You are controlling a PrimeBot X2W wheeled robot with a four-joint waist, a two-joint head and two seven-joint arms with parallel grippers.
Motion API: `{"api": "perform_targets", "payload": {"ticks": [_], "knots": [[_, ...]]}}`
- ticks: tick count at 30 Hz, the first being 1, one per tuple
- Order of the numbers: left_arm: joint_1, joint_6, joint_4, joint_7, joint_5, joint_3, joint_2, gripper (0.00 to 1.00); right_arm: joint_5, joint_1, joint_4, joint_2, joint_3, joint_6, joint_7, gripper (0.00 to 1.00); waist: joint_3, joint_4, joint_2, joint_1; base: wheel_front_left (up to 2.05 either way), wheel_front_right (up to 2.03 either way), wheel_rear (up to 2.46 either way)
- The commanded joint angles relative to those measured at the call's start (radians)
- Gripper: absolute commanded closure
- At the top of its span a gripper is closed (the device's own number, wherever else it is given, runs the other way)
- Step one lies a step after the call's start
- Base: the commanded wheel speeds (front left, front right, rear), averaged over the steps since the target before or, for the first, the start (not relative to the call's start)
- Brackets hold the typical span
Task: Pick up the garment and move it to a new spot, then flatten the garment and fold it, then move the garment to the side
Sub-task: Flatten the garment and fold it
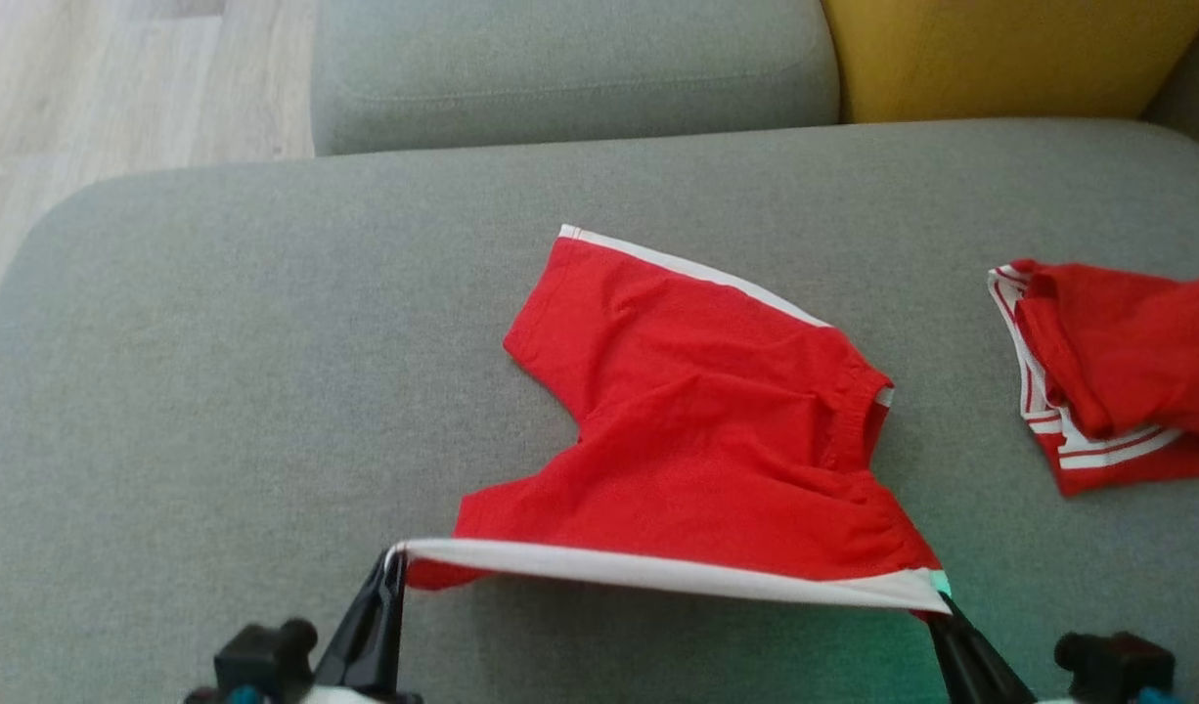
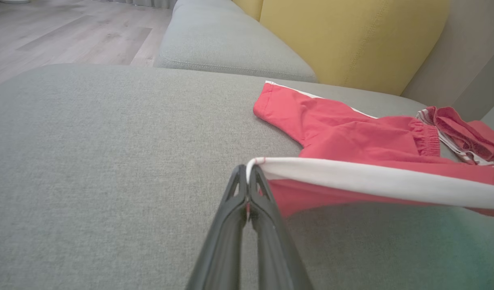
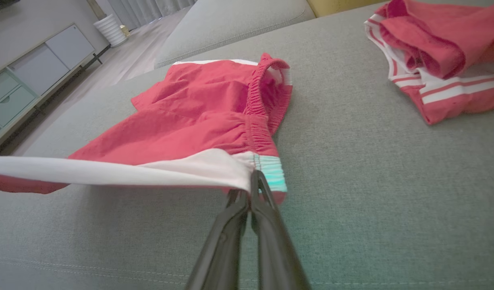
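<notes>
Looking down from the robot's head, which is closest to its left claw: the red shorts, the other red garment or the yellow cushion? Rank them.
1. Red shorts: the left claw grips their white edge.
2. Other red garment: off to the right on the seat.
3. Yellow cushion: far back, at the right.

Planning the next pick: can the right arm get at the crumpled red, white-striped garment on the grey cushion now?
Probably not yet: nothing lies between it and the crumpled red garment, but the right gripper is shut on the white-trimmed red shorts.
</notes>
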Motion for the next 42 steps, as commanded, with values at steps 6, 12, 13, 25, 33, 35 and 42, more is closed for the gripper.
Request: {"api": "perform_targets", "payload": {"ticks": [6,12,13,25,33,35,42], "knots": [[-0.228,-0.028,-0.001,0.029,-0.018,0.041,0.026,1.00,-0.005,-0.169,-0.007,-0.021,-0.013,-0.001,0.049,1.00,0.070,-0.008,-0.0001,0.0000,0.00,0.00,0.00],[-0.481,-0.074,0.107,0.066,-0.024,0.024,0.027,1.00,-0.011,-0.370,0.057,-0.021,0.012,-0.001,0.118,1.00,0.158,-0.022,-0.0001,0.0000,0.00,0.00,0.00],[-0.526,-0.081,0.133,0.067,-0.026,0.023,0.026,1.00,-0.019,-0.403,0.067,-0.021,0.017,-0.001,0.131,1.00,0.175,-0.024,-0.0001,0.0000,0.00,0.00,0.00],[-1.079,-0.139,0.667,0.047,-0.043,-0.035,0.000,1.00,0.078,-0.743,0.243,-0.021,0.012,-0.001,0.198,1.00,0.362,-0.081,-0.0001,0.0000,0.00,0.00,0.00],[-1.228,-0.152,0.936,-0.008,-0.075,-0.085,-0.020,1.00,0.148,-0.835,0.364,-0.021,0.052,-0.001,0.166,0.00,0.392,-0.114,-0.0001,0.0000,0.00,0.00,0.00],[-1.253,-0.154,0.981,-0.040,-0.091,-0.096,-0.024,0.92,0.162,-0.846,0.386,-0.021,0.063,-0.001,0.151,0.00,0.393,-0.117,-0.0001,0.0000,0.00,0.00,0.00],[-1.289,-0.157,1.061,-0.108,-0.150,-0.140,-0.030,0.00,0.180,-0.833,0.376,-0.021,0.103,-0.001,0.059,0.00,0.387,-0.115,-0.0001,0.0000,0.00,0.00,0.00]]}}
